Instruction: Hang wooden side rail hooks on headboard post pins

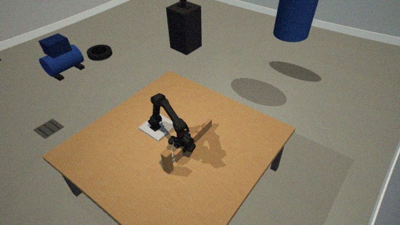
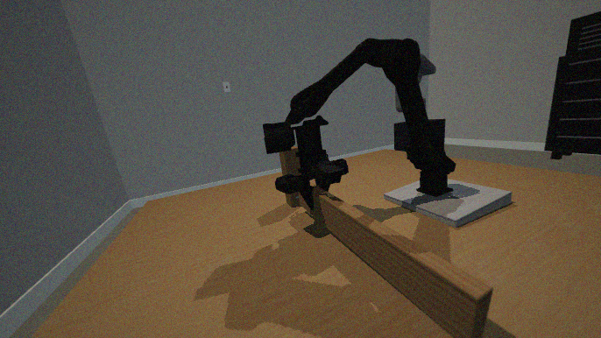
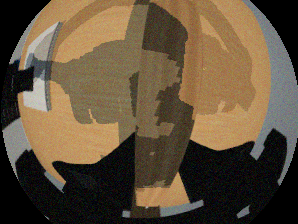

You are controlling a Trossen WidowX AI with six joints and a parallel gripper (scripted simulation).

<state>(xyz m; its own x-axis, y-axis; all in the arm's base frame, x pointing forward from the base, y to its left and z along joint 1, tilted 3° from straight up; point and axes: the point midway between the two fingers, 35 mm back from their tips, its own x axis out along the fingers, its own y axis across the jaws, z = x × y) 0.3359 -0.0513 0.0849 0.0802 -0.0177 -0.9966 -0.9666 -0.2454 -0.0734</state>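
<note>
Wood-toned tabletop (image 1: 131,175) (image 2: 144,245) (image 3: 107,142) beneath the rail (image 1: 203,131) (image 2: 394,249) (image 3: 162,120); pale grey walls (image 2: 166,88) beyond.

From here, the end effector (image 1: 183,146) (image 2: 312,199) (image 3: 152,133) has the headboard post (image 1: 167,162) (image 2: 289,168) standing just ahead, blocking travel past the rail's near end. The rail (image 1: 203,131) (image 2: 407,258) (image 3: 162,100) runs away behind like a low wall, barring a low sideways pass. On one side the white base plate (image 1: 158,135) (image 2: 482,207) (image 3: 40,90) and the arm's own upright limit room; the other side offers open passage over the tabletop (image 1: 140,180) (image 2: 144,263) (image 3: 100,142).
</note>
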